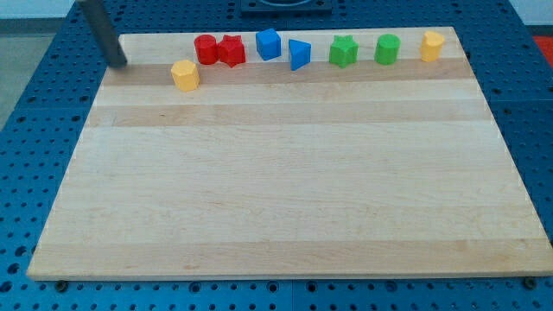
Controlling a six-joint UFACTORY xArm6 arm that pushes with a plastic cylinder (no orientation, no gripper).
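So my tip (118,63) sits at the board's (276,190) top-left corner, touching nothing I think; nearest is the yellow hexagon block (185,75), off to the view's right.

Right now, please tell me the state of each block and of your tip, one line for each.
My tip: on the board's top-left part, touching no block; nearest is the yellow hexagon block.
Yellow hexagon block: alone, below the row.
Red cylinder: touching the red star block.
Red star block: against the red cylinder.
Blue cube: apart.
Blue triangle block: apart.
Green star block: apart.
Green cylinder: apart.
Yellow block: at the row's right end.
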